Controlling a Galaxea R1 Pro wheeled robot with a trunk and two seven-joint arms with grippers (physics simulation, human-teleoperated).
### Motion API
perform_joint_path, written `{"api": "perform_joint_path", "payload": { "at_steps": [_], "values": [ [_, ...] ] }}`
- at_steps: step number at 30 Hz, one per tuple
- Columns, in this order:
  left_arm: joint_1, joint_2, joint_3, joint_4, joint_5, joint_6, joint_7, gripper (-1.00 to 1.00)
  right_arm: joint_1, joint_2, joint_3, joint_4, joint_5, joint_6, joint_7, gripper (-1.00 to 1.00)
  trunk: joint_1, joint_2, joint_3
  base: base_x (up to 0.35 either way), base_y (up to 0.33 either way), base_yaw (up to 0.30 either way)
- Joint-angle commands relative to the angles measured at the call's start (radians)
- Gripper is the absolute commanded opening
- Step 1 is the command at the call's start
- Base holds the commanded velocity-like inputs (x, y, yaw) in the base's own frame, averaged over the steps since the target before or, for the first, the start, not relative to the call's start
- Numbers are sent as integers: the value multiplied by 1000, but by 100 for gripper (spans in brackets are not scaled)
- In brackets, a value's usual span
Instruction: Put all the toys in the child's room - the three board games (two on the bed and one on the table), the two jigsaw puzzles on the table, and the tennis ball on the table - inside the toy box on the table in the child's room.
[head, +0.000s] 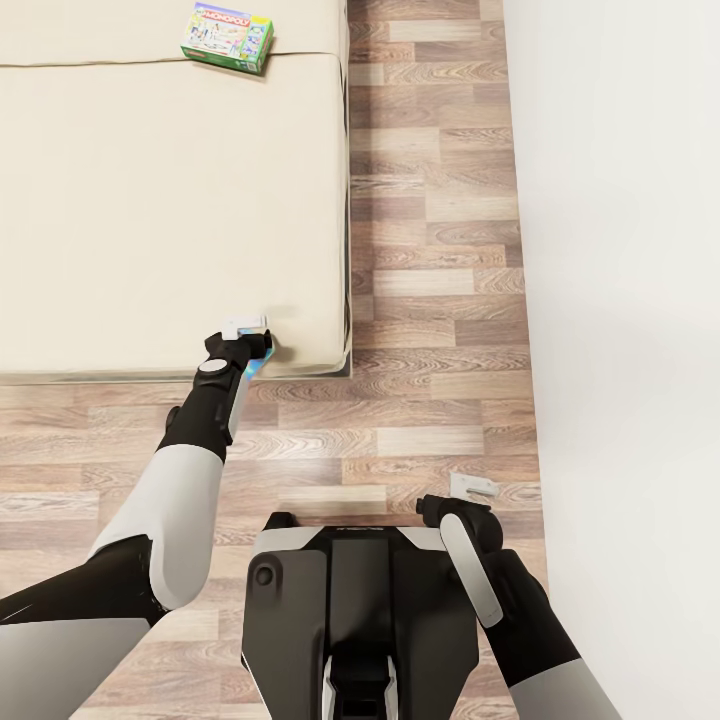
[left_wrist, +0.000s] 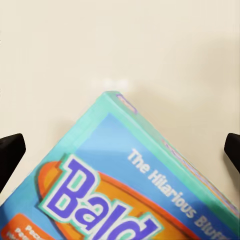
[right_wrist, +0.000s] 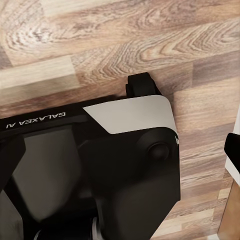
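While the left gripper (left_wrist: 120, 150) spreads its jaws either side of a teal-edged board game (left_wrist: 125, 190) on the bed (head: 120, 220), the right gripper's (head: 472, 487) jaw state cannot be told.

Green-blue flat "Monopoly" board game box (head: 228, 36) lies flat on the beige mattress of the low bed (head: 120, 220), near its right edge, slightly skewed. Teal-edged blue game box with purple "Bald" lettering (left_wrist: 125, 190) lies on the mattress near the bed's front corner.
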Motion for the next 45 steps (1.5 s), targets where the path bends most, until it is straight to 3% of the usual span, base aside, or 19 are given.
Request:
{"api": "perform_joint_path", "payload": {
  "at_steps": [1,45],
  "values": [
    [0,-1,3,-1,-7,4,-1,100,0,0,1,-1,-10,2,-10,100,1,-2,-1,-1,0,0],
    [0,6,15,-122,-6,7,9,100,0,0,1,-1,-11,3,-10,100,1,-2,-1,0,0,0]
  ]
}}
